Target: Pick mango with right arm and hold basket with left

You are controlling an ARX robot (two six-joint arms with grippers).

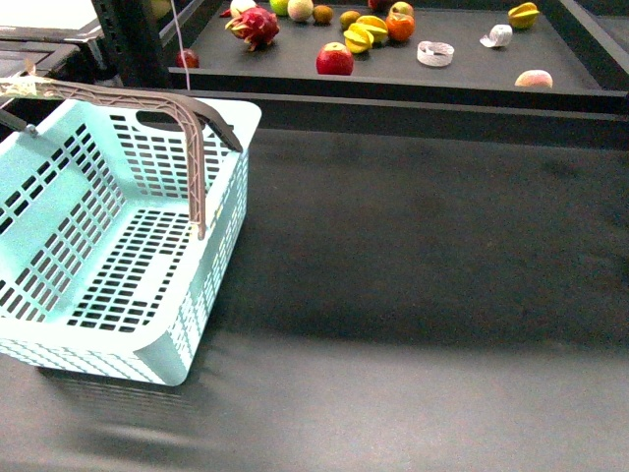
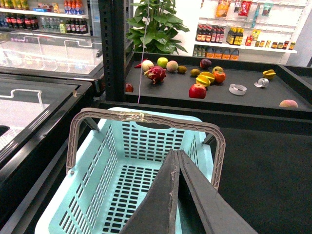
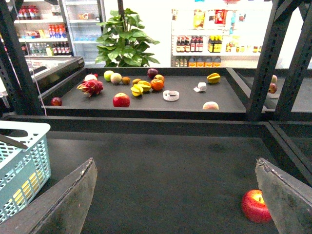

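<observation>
Toward the near left corner of the counter (image 1: 423, 295), the basket (image 1: 118, 246) is seen with one swing handle raised and its floor bare. No fruit has been put in. Over it the left gripper (image 2: 178, 168) is poised with its fingers pressed together, and nothing is seen between them. No grasp on the handle or rim is shown, so the holding part of the task is judged not yet secured.

The right gripper (image 3: 175, 168) is spread wide and empty over the near middle of the counter, so the pick is judged not begun. The mango (image 1: 402, 9) is taken, with some doubt, to be the red round fruit on the counter. It lies on the near counter at the right, close to the right gripper.

A broad bare stretch of counter is left between the basket and the right edge, so room for the reach is ample. No tray lip must be cleared, and no fruit is crowded beside the target. Near the right edge, upright black posts (image 3: 261, 63) are to be avoided. The mango lies on the counter just beside the right finger.
</observation>
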